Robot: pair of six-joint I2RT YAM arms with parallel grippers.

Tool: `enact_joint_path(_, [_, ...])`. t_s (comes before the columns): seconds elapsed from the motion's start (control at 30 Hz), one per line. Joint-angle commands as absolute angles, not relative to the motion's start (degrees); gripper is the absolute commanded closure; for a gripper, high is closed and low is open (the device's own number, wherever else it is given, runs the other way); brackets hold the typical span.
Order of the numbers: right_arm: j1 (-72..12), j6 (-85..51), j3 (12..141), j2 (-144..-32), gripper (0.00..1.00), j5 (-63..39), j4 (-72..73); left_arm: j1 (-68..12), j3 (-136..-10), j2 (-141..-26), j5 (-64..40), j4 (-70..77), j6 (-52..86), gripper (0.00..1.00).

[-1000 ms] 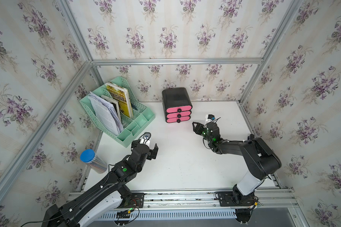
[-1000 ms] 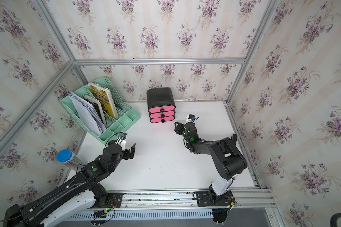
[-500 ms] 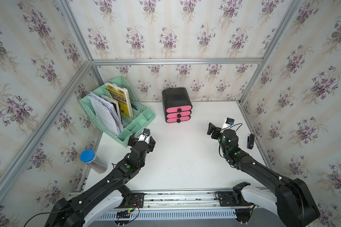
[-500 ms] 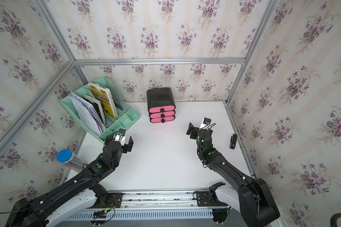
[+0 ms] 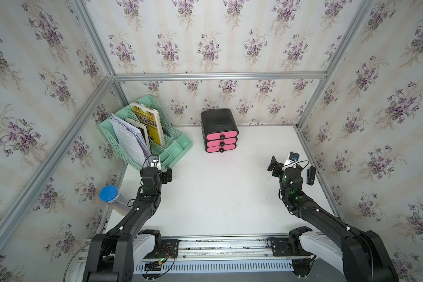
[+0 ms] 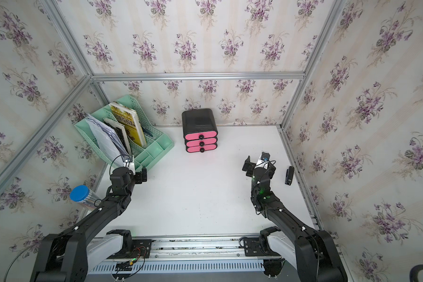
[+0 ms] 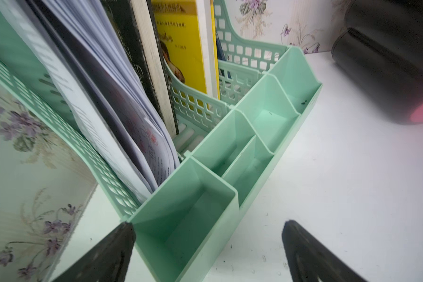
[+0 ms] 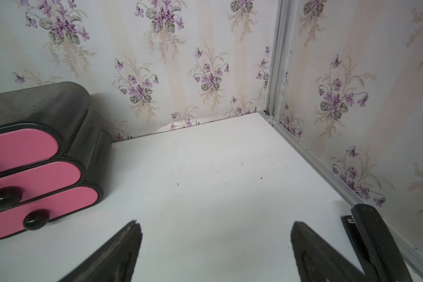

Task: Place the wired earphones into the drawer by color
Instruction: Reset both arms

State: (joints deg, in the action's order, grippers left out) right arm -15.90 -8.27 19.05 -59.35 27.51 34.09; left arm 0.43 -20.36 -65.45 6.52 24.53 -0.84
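L gripper (image 7: pixel 206 232): jaws spread wide, nothing held, right at the near corner of the mint-green organiser (image 5: pixel 178 144). A blue-lidded tin (image 5: pixel 108 193) sits to its left by the wall. The organiser holds loose papers and books. The yellow book (image 7: pixel 181 48) has cover print, but it's too blurred to read. Back-centre against the wall is the drawer unit (image 5: pixel 219 133), black w/ three pink fronts and black knobs, all pushed in. You can't tell from any view where the earphones are. R gripper (image 8: pixel 215 227): also released, empty, above bare white worktop (image 5: pixel 217 195). The black stapler (image 5: pixel 310 174) lies just beside it near the right rail, its white mark unreadable. Purple-flower wallpaper, alu frame all round.
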Motion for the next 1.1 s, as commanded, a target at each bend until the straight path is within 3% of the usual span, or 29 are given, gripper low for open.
enact_joint_path(0.0, [-13.3, -9.83, 17.18, -59.11, 0.0, 25.79, 39.91, 1.65, -20.16, -71.37, -0.84, 35.89, 1.39, 0.01])
enact_joint_path(0.17, [-10.11, -6.6, 11.57, -61.53, 0.0, 20.55, 53.09, 1.93, -21.49, -79.67, -2.42, 42.64, -0.13, 0.01])
enact_joint_path(0.27, [-9.48, -1.71, 10.33, -65.88, 0.0, 18.51, 59.16, 1.13, -26.52, -85.79, -3.59, 38.8, -1.96, 0.01])
enact_joint_path(0.7, [-6.41, -0.42, 9.84, -87.23, 0.0, 15.91, 78.73, 0.0, -26.31, -85.55, -2.02, 38.41, -2.78, 0.01])
enact_joint_path(1.07, [-4.35, -2.2, 12.34, -88.13, 0.0, 13.95, 73.73, -0.09, -26.33, -85.55, -1.87, 38.41, -2.77, 0.01])
